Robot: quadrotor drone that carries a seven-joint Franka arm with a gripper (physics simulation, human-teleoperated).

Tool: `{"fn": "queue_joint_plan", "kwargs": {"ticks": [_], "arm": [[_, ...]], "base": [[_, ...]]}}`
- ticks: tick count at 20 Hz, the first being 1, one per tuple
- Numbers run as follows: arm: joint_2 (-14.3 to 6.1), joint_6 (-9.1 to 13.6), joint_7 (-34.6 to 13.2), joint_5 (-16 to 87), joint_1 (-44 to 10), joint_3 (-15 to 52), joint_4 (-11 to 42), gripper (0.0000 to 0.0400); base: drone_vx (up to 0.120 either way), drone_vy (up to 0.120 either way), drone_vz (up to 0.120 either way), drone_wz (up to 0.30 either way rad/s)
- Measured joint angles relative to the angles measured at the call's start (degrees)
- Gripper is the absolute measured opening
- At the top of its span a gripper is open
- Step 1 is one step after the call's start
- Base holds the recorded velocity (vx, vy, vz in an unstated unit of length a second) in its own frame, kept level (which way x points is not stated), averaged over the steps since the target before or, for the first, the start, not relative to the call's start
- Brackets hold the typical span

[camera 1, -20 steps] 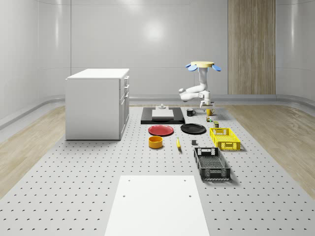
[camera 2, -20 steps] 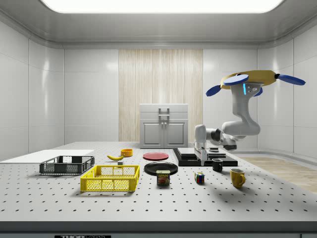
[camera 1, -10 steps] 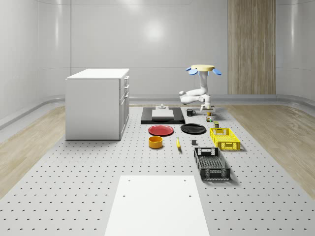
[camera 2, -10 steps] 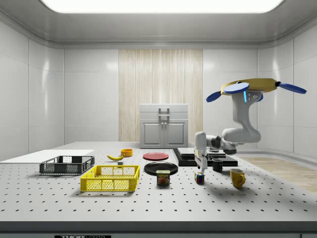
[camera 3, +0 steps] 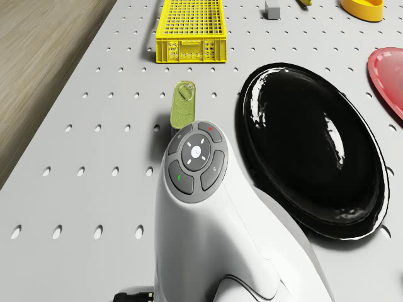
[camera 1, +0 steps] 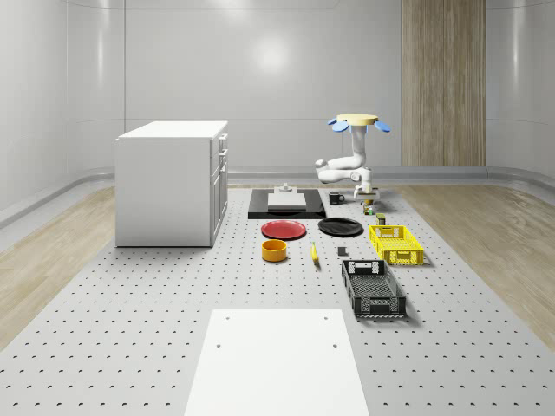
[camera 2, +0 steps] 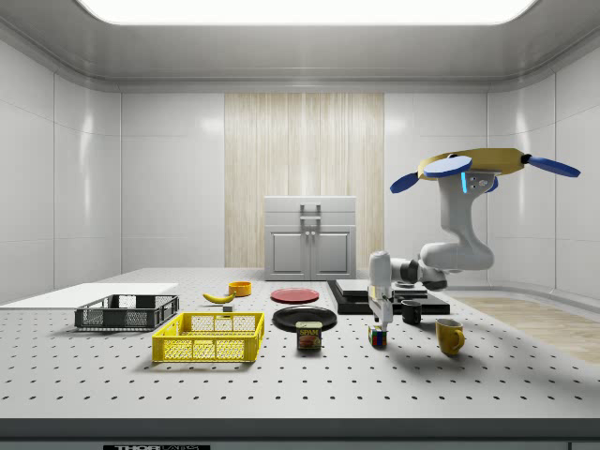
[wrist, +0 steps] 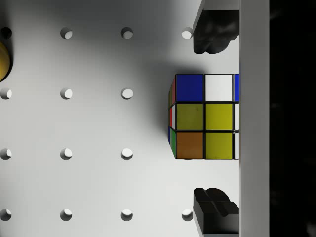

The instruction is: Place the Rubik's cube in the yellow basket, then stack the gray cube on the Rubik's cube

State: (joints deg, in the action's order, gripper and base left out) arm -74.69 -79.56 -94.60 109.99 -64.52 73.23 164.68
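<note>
With the drone (camera 2: pixel 483 164) hovering over the table's (camera 2: pixel 281 375) far end, the gripper (wrist: pixel 216 123) straddles the Rubik's cube (wrist: pixel 203 116) resting on the table, fingers (wrist: pixel 213 32) spread (no contact); grip its opposite flat faces, as it is likely rigid, light and smooth.

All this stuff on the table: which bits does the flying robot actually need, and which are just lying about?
Needed:
Rubik's cube, between the open gripper fingers
yellow basket
gray cube

Lying about:
black plate
red plate
black basket
banana
yellow mug
</note>
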Motion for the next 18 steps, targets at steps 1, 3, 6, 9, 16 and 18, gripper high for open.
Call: {"fn": "queue_joint_plan", "kwargs": {"ticks": [1,3,6,9,16,18], "arm": [[-0.3,-0.4,0.0,0.5,0.0,-0.5,-0.1,0.04],[-0.7,-1.2,0.0,1.2,-0.4,-1.4,-0.5,0.04],[-0.9,-1.9,-0.2,1.6,-1.8,-1.6,-1.9,0.04],[-1.1,-2.5,-0.4,1.7,-2.9,-1.7,-2.9,0.04],[-2.0,-4.2,-0.6,2.6,-4.0,-2.8,-4.1,0.04],[-2.3,-4.5,-0.6,2.6,-4.2,-2.9,-4.3,0.04]], "base": [[0.0,0.0,0.0,0.0],[0.0,0.0,0.0,0.0],[0.0,0.0,0.0,0.0],[0.0,0.0,0.0,0.0],[0.0,0.0,0.0,0.0],[0.0,0.0,0.0,0.0]]}}
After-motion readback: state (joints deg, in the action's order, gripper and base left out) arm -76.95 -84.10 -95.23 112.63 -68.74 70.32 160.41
